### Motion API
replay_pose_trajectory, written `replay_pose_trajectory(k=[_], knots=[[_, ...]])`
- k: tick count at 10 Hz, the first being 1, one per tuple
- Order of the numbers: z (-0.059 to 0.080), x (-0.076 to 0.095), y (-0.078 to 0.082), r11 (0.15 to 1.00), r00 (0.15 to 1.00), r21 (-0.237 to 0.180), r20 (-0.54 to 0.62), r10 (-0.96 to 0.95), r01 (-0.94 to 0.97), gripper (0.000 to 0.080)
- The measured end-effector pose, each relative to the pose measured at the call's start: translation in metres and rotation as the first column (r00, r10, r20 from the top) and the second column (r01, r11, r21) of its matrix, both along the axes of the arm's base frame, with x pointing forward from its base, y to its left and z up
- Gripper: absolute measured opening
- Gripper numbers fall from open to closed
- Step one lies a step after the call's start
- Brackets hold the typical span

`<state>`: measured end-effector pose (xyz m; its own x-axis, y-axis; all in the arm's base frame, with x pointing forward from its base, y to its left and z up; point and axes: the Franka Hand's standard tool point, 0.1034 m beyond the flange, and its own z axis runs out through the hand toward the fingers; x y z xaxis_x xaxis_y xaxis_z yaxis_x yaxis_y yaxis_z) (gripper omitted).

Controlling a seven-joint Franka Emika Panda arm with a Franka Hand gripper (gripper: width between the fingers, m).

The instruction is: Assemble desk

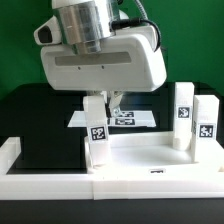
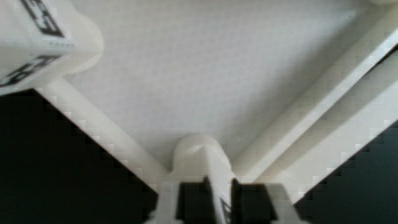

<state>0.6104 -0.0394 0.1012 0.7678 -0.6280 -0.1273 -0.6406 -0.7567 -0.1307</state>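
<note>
I see three legs (image 1: 98, 135) with black-and-white tags standing on the panel (image 1: 150, 150). My gripper (image 2: 203, 160) grips one leg tight.

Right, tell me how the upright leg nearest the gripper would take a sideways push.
The leg stands tall and narrow, so it probably tips rather than slides. It looks like rigid plastic, likely light and stiff.

Black table (image 1: 35, 115) with long white bars: one along the near edge (image 1: 50, 185), one at the exterior view's left side (image 1: 8, 152). Marker board (image 1: 85, 121) lies flat on the table mid-scene, partly hidden. Green backdrop (image 1: 195, 40) behind.
</note>
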Motion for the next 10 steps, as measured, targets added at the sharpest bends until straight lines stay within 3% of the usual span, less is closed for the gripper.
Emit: replay_pose_trajectory(k=[3,6,7,8,9,10], knots=[[0.0,0.0,0.0,1.0,1.0,0.0,0.003,0.016,-0.016,0.0003],[0.01,-0.005,0.002,0.956,0.956,0.021,0.005,0.293,-0.293,0.0002],[0.021,-0.007,0.003,0.902,0.902,0.012,0.01,0.432,-0.432,0.0087],[0.026,-0.007,0.002,0.849,0.849,-0.004,0.02,0.529,-0.529,0.0222],[0.029,-0.006,0.001,0.811,0.811,-0.013,0.028,0.585,-0.585,0.0222],[0.027,-0.007,0.0,0.809,0.808,-0.011,0.028,0.588,-0.588,0.0404]])
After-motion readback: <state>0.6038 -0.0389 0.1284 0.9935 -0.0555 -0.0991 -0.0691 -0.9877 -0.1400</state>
